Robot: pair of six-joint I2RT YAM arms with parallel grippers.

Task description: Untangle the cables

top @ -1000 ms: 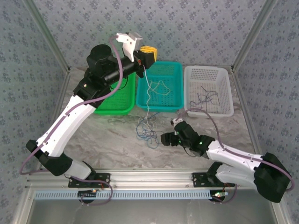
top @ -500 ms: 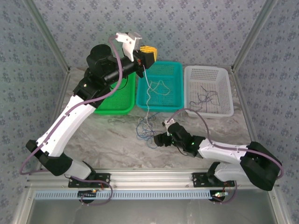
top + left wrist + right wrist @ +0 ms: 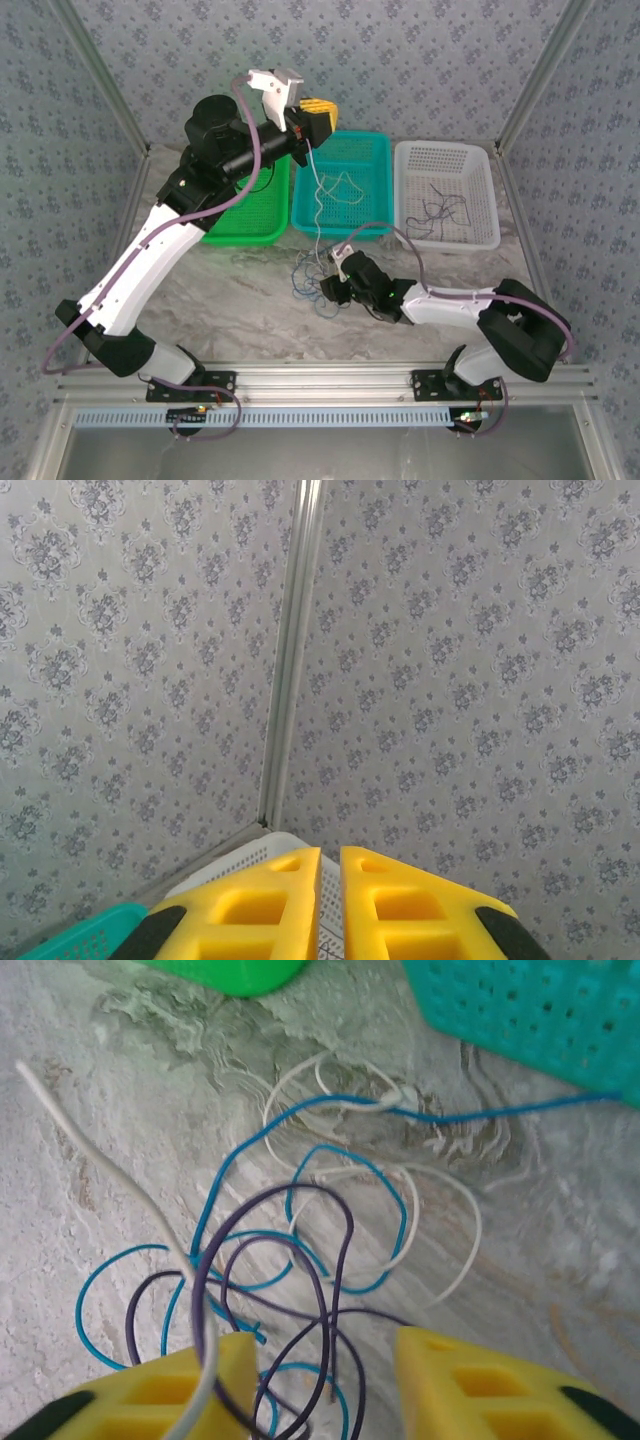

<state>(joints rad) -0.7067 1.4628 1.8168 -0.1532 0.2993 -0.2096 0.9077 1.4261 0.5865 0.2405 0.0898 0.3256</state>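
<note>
The tangled cables (image 3: 312,278) lie on the marble table in front of the baskets, in blue (image 3: 340,1148), purple (image 3: 347,1228) and white (image 3: 100,1165) loops. My left gripper (image 3: 310,115) is raised high over the baskets, shut on a white cable (image 3: 316,215) that hangs down into the tangle. Its yellow fingers (image 3: 290,890) nearly touch. My right gripper (image 3: 330,288) is low at the right edge of the tangle. In the right wrist view it (image 3: 325,1345) stands open, with purple loops between the fingers and the white cable crossing the left finger (image 3: 215,1380).
Three baskets stand in a row at the back: green (image 3: 240,235), teal (image 3: 340,228) with thin cables inside, and white (image 3: 450,240) with dark cables inside. Patterned walls close in the table on three sides.
My right arm has reached left along the table, and its gripper now sits at the tangle with its jaws narrower. The left arm and its hanging white cable have not moved.
</note>
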